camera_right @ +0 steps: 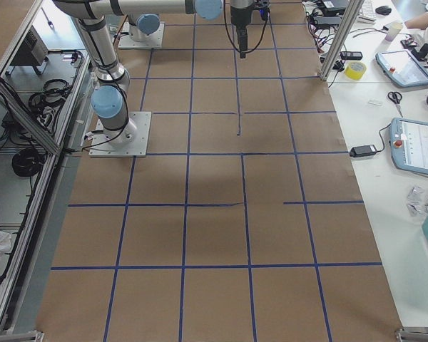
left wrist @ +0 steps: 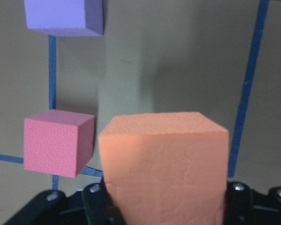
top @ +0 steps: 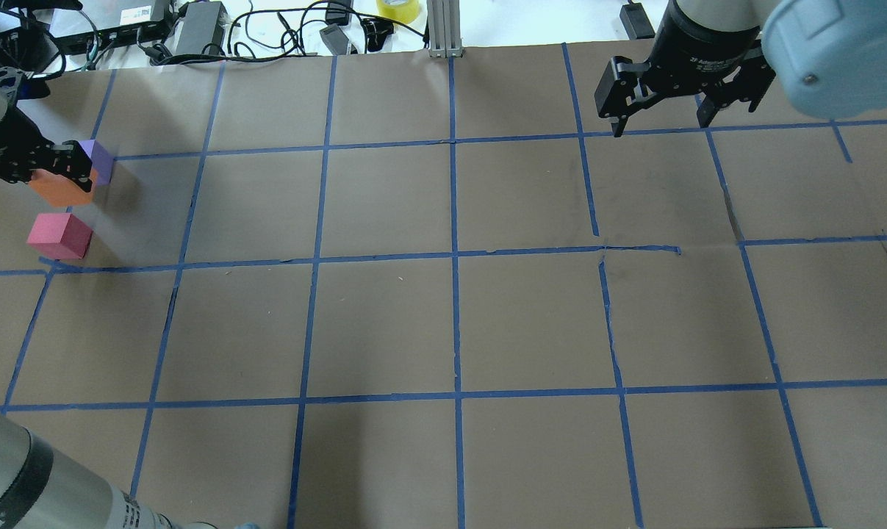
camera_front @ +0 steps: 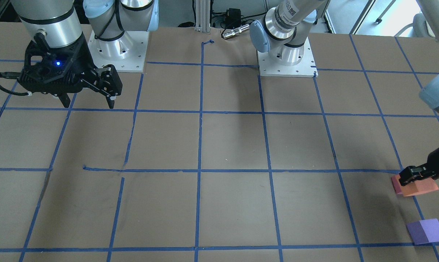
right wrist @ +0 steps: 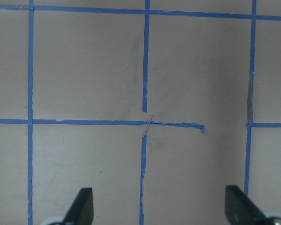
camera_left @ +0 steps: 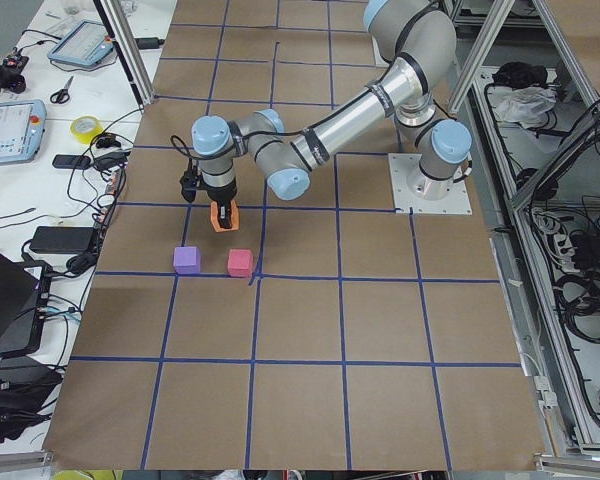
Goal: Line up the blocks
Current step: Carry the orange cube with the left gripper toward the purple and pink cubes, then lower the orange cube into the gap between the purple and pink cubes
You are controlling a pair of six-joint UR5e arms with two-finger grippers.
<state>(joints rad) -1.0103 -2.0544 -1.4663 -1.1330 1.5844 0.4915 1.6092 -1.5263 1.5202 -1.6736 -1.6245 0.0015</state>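
While the left gripper holds the orange block clamped between its fingers, the step in hand is, as I judge, placing this block into the row. All three blocks are at the left edge of the table, toward its far left corner. Nearest to the robot lies the red-pink block. Beyond it is the orange one, which is held well above the table. Farthest lies the purple block. The next move probably needs to lower the orange block into the narrow gap between the other two without pushing them, then release. The right gripper hangs spread wide, holding nothing, high over the right part of the table. No container shows; the two free blocks lie directly on the table.
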